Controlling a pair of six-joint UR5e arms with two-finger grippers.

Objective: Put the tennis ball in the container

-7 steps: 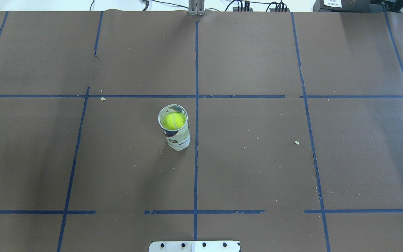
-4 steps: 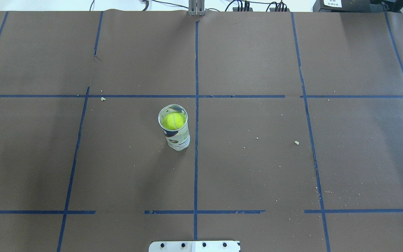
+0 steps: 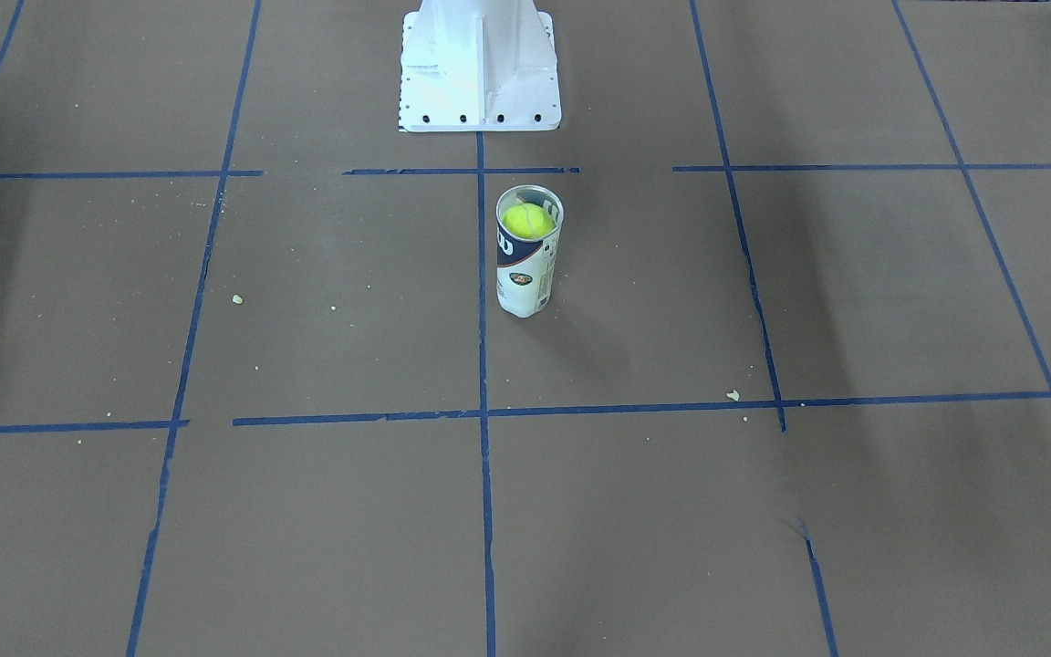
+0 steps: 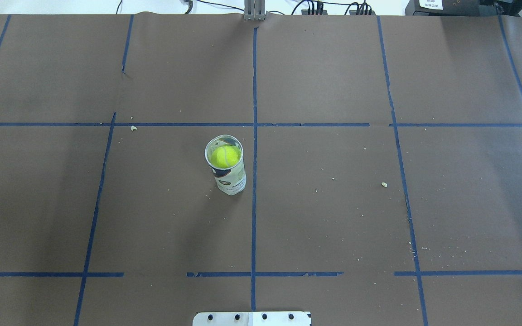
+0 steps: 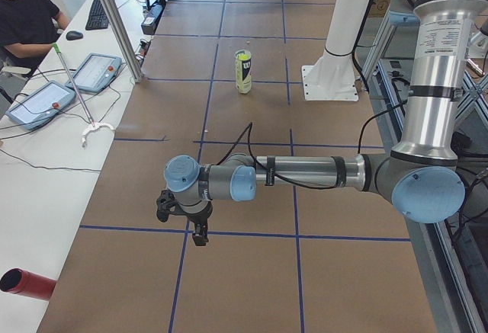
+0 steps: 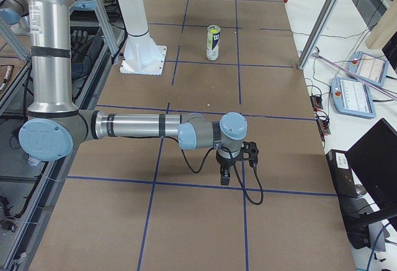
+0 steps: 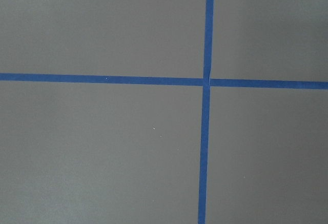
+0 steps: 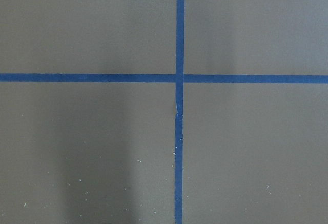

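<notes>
The tennis ball (image 4: 225, 155) sits inside the container (image 4: 230, 180), just below its clear rim. The clear can stands upright a little left of the table's centre line. In the front-facing view the ball (image 3: 527, 221) shows through the open top of the container (image 3: 522, 278). My left gripper (image 5: 200, 234) hangs over the table far from the can and shows only in the exterior left view. My right gripper (image 6: 224, 178) shows in the exterior right view and at the top edge of the exterior left view, equally far away. Both grippers are open. Both wrist views show only brown paper and blue tape.
The white robot pedestal (image 3: 478, 64) stands behind the can. Blue tape lines grid the brown table cover. An operator (image 5: 23, 13) sits at a side desk with tablets (image 5: 38, 103). A red cylinder (image 5: 27, 283) lies by the table's near corner.
</notes>
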